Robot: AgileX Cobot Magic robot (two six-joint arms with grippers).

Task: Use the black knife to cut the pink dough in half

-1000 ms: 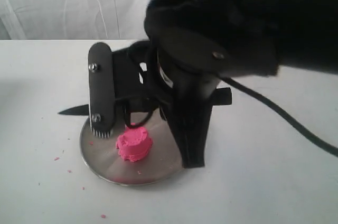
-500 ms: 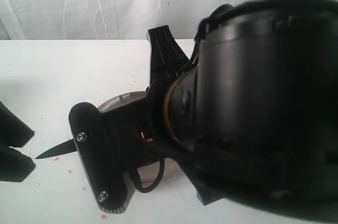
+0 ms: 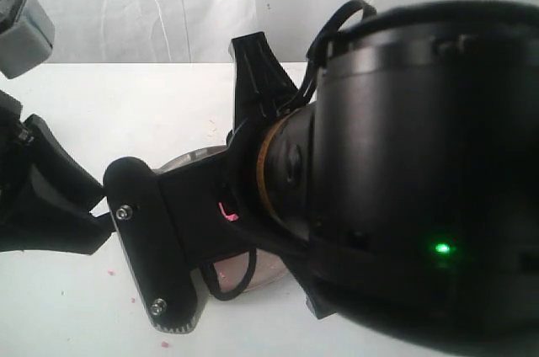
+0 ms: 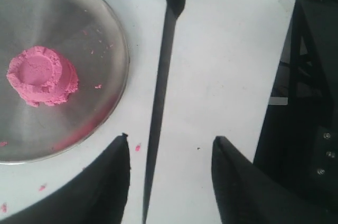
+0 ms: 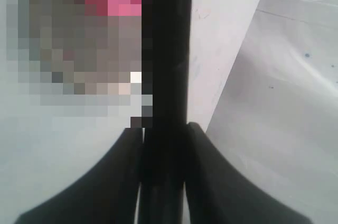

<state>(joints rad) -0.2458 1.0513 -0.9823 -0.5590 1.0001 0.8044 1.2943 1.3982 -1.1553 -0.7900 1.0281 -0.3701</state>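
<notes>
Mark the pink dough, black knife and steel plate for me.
pink dough (image 4: 38, 70): left wrist view, flat top of the mound.
black knife (image 4: 161, 97): left wrist view, middle of the blade.
steel plate (image 4: 87, 18): left wrist view, bare metal beside the dough.

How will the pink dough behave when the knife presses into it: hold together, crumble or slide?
The pink dough looks soft and grainy, so it will probably crumble along the cut; pink crumbs already dot the steel plate. Its broad, flat-based mound likely won't roll, but might slide on the smooth metal.
</notes>
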